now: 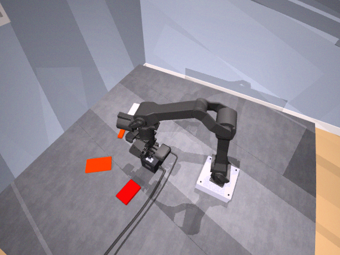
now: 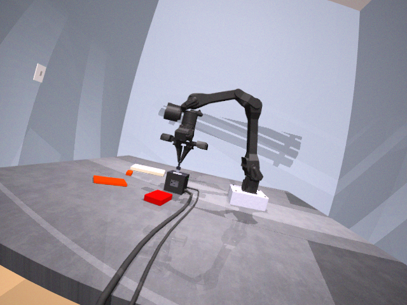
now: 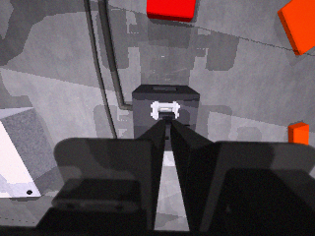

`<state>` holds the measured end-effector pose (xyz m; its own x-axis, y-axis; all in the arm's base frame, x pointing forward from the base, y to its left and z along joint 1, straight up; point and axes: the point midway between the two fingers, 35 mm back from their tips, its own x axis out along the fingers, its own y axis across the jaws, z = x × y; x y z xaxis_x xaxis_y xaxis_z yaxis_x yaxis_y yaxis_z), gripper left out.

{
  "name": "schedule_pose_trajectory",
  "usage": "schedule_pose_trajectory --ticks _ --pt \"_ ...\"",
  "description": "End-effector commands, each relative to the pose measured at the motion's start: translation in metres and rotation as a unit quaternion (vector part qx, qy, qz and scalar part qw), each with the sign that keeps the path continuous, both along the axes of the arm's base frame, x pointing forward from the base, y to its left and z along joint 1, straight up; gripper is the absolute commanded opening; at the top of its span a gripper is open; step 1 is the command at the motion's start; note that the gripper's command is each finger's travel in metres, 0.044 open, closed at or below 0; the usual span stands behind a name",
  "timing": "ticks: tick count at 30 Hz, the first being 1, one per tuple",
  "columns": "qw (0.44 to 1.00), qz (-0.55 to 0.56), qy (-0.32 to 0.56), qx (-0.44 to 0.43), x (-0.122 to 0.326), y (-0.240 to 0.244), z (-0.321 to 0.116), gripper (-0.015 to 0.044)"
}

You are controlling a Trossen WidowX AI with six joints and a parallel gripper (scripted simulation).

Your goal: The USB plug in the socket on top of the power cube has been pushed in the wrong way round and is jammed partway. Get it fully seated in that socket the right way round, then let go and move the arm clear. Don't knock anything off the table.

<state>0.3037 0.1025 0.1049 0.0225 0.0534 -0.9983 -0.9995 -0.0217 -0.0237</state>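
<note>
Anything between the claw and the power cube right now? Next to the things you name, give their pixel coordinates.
Yes: in the exterior view, the small dark plug (image 2: 178,168) sits between the claw's (image 2: 179,163) tips and the power cube (image 1: 150,165) (image 2: 176,182) (image 3: 143,115).

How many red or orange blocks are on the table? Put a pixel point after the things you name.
3: a red block (image 1: 128,192) (image 2: 158,197) (image 3: 171,9) nearest the cables, a large orange block (image 1: 98,164) (image 2: 109,180) (image 3: 300,25) beyond it, and a small orange block (image 1: 120,134) (image 2: 129,172) (image 3: 298,134) near the white bar (image 1: 133,109) (image 2: 147,169).

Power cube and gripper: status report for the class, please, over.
Gripper shut on USB plug, at top of power cube. Full seating unconfirmed. Red block nearby, not between gripper and cube.
</note>
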Motion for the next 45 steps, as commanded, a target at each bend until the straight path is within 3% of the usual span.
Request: schedule_pose_trajectory --ticks 1,45 --pt "1.000 -0.001 0.001 0.002 -0.0003 0.0005 -0.0011 0.0000" --pt "1.000 -0.001 0.001 0.002 -0.0002 0.0006 -0.0064 0.0000"
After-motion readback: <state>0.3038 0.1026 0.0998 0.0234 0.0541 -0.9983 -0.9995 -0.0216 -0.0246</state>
